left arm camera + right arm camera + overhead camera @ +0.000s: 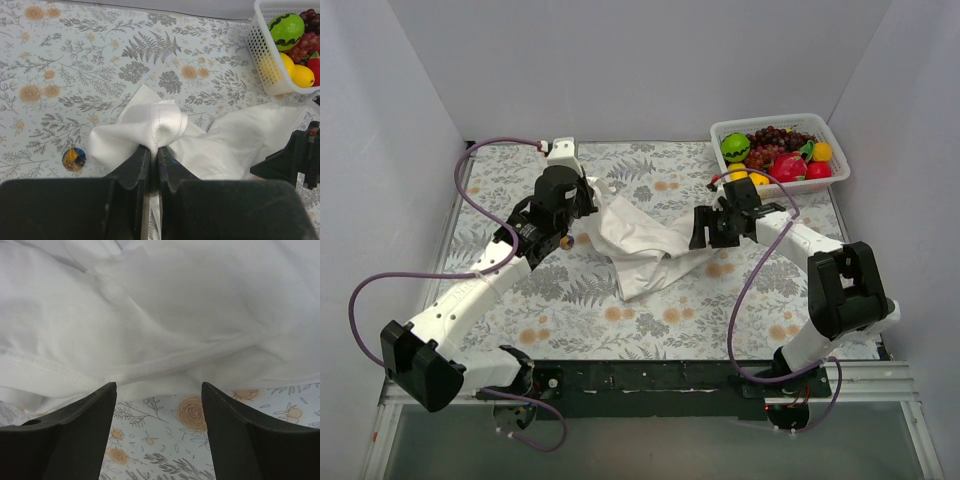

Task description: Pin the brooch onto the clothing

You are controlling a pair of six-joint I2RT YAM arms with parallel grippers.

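From above, the left arm [470,285] stretches diagonally forward from its base, and the left gripper [582,207] sits at the left end of the crumpled white T-shirt [645,245] in the middle of the floral mat [570,310]. The right arm [785,232] bends in from the right, putting the right gripper [703,228] at the shirt's right edge. The brooch [564,241] lies on the mat just beside the left arm's wrist. A basket [770,119] of fruit stands at the far right.

In the left wrist view, the left gripper [154,150] is clamped on a bunched fold of the T-shirt [240,135]. The brooch [74,159] rests on the mat to its left, clear of the cloth.

In the right wrist view, the right gripper [157,387] is spread wide and holds nothing. The T-shirt [160,315] lies just beyond its tips.
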